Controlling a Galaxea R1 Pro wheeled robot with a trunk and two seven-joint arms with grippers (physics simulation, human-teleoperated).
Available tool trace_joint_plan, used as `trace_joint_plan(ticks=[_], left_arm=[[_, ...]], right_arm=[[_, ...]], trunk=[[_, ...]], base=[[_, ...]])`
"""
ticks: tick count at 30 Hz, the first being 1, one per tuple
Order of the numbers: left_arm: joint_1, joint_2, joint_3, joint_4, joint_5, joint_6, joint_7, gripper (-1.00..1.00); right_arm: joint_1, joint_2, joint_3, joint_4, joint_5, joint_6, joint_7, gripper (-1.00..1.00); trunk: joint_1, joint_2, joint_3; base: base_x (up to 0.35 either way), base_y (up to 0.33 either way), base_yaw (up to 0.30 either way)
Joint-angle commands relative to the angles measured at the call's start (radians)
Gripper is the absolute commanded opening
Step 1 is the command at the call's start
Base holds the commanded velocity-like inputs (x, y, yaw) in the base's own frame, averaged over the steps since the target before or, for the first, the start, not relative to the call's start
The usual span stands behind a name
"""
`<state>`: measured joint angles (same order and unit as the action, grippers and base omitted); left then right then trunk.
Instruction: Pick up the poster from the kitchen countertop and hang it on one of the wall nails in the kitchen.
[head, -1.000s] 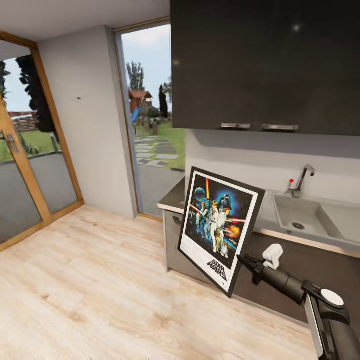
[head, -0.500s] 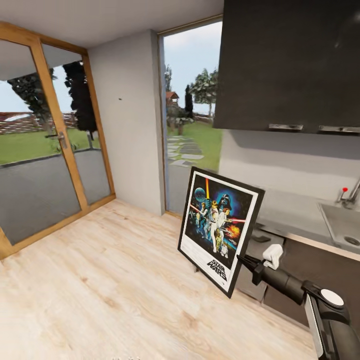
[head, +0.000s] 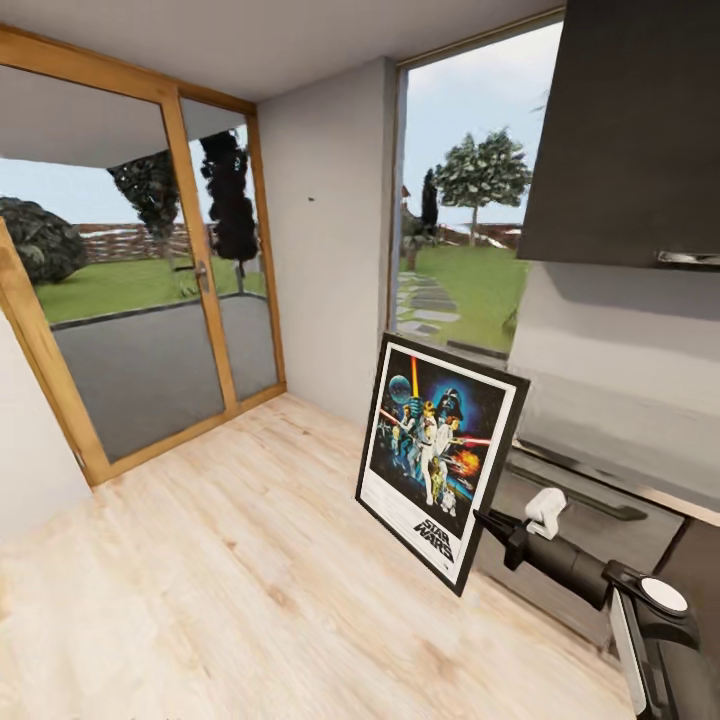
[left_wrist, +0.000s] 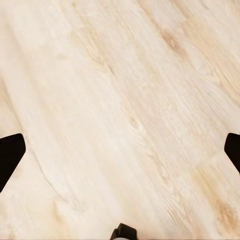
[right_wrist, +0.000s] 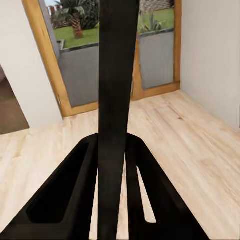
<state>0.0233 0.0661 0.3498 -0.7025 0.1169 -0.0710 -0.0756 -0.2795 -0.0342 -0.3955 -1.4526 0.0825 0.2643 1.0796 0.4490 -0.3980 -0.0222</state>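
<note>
1. Carrying the poster (head: 440, 455) off the counter (head: 600, 470), the right gripper (head: 492, 522) is clenched on the frame's lower right edge, holding the print upright and tilted in the air over the wood floor (head: 200, 580).
2. In the right wrist view the black frame edge (right_wrist: 117, 100) runs straight between the two dark fingers (right_wrist: 75, 195), which press on it from both sides; the hold looks secure.
3. The left gripper (left_wrist: 120, 150) hangs released over bare floorboards, its two finger tips well apart with nothing between them.
4. A tiny dark speck, probably a wall nail (head: 309, 200), sits high on the pale grey wall section (head: 320, 250) between the glass door (head: 150, 320) and the window (head: 460, 240).
5. To do this step well, I would keep the poster face steady and level while the base closes on that wall, then raise it so the top edge comes above the nail before lowering onto it.
6. The grip is low and off-centre, so the frame may swing; slow turns should help.
7. No open container is in sight; the black upper cabinet (head: 640, 130) is shut and its contents are hidden.
</note>
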Motion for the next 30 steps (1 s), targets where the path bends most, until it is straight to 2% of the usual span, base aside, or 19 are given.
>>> trace_joint_plan(ticks=[1,10,30], left_arm=[[0.0,0.0,0.001,0.0,0.01,0.0,-0.007,1.0],[0.0,0.0,0.001,0.0,0.01,0.0,-0.007,1.0],[0.0,0.0,0.001,0.0,0.01,0.0,-0.007,1.0]], right_arm=[[-0.001,0.0,-0.002,-0.002,0.002,0.012,0.009,-1.0],[-0.001,0.0,-0.002,-0.002,0.002,0.012,0.011,-1.0],[-0.001,0.0,-0.003,-0.002,0.001,0.012,0.011,-1.0]], trunk=[[0.001,-0.002,-0.002],[0.001,-0.002,-0.002],[0.001,-0.002,-0.002]], base=[[0.214,0.247,0.292],[0.217,0.276,0.238],[0.204,0.309,0.013]])
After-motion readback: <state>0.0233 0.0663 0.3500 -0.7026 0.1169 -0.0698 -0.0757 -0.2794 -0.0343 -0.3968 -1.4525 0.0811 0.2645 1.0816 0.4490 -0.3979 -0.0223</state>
